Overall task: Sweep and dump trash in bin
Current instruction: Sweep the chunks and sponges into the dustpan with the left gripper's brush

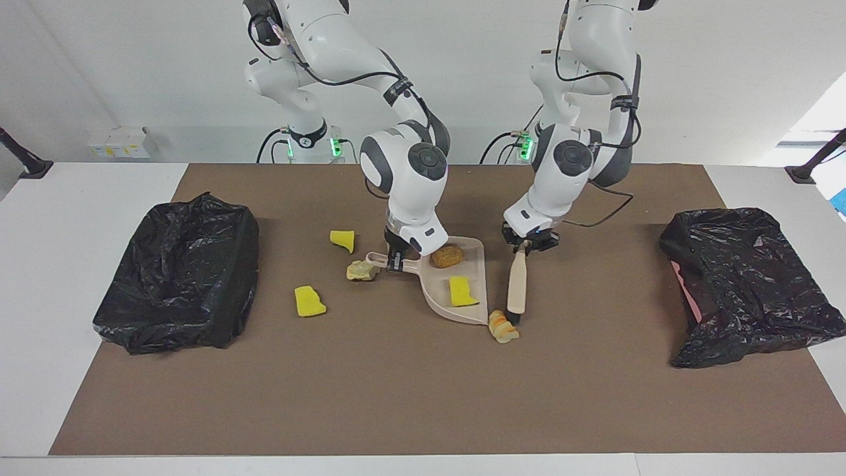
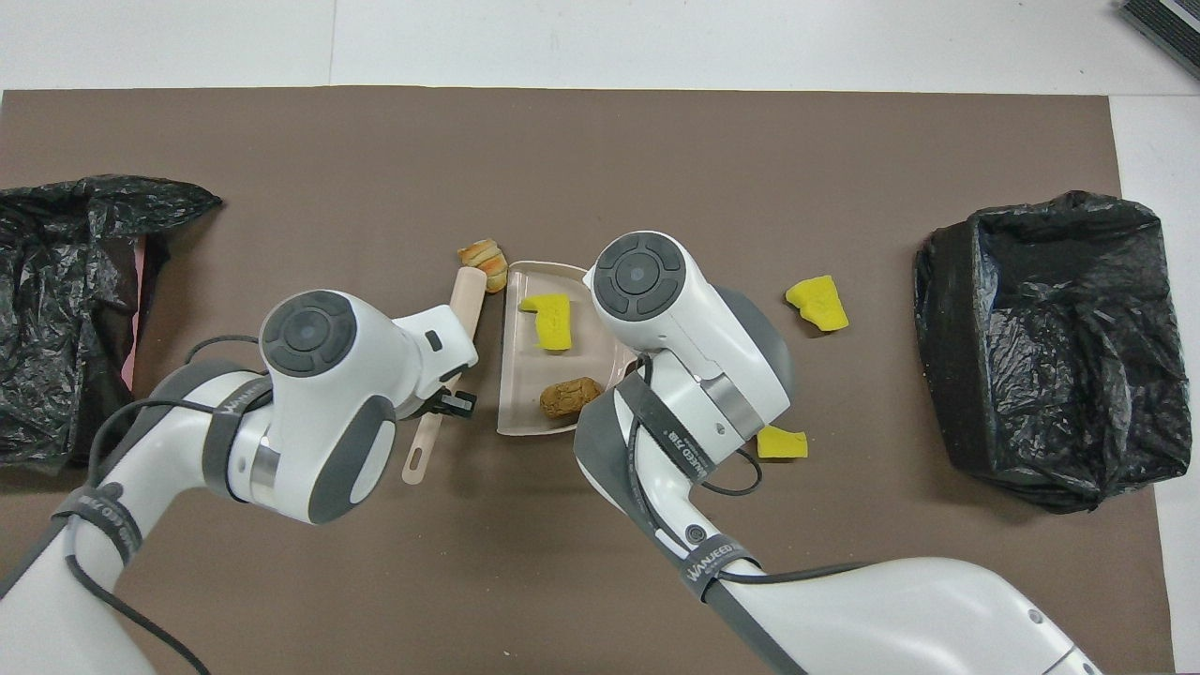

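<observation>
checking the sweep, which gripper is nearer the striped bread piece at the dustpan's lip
Left. The left gripper, shut on the brush, has its head against the bread piece. The right gripper grips the dustpan handle.

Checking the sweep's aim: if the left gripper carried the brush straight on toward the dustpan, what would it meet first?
The left gripper holds the brush, whose tip already seems to touch the bread piece at the dustpan lip; that comes first.
</observation>
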Robot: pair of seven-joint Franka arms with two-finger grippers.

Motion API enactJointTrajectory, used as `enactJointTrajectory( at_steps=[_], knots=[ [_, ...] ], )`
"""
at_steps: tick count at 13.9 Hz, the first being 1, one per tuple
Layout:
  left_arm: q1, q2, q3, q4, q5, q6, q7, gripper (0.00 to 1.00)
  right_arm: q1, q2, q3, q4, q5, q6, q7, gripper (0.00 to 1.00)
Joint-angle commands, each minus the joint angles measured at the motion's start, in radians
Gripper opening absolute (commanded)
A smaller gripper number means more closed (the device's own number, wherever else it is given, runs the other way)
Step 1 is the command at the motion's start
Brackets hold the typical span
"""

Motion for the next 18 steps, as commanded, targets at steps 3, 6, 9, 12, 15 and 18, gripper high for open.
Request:
enactJointTrajectory(
  at_steps=[3, 6, 9, 12, 15, 18],
  knots=[
    [-0.079, -0.027, 0.013, 0.019, 0.013, -0.088, 0.008, 0.00, -0.006, -0.014, 0.004, -0.018, -0.024, -0.015, -0.018, 0.00],
    [-0.022, -0.029, 0.025, 0.103, 0.012, -0.154, 0.003, 0.00, -0.004, -0.014, 0.004, -0.015, -0.024, -0.018, -0.018, 0.00],
    [0.076, 0.000, 0.025, 0.131, 0.018, -0.110, 0.016, 0.00, -0.004, -0.013, 0.004, -0.011, -0.022, -0.018, -0.018, 0.00],
    [0.121, 0.093, 0.025, 0.194, 0.076, -0.082, 0.023, 0.00, -0.004, -0.010, 0.004, -0.009, -0.022, -0.008, -0.018, 0.00],
    [0.090, 0.088, 0.013, 0.155, 0.079, -0.123, 0.026, 0.00, -0.004, -0.009, 0.004, -0.009, -0.020, -0.006, -0.012, 0.00],
    [-0.008, 0.048, 0.012, 0.124, 0.076, -0.203, 0.028, 0.00, -0.004, -0.008, 0.004, -0.008, -0.020, -0.004, -0.010, 0.00]
  ],
)
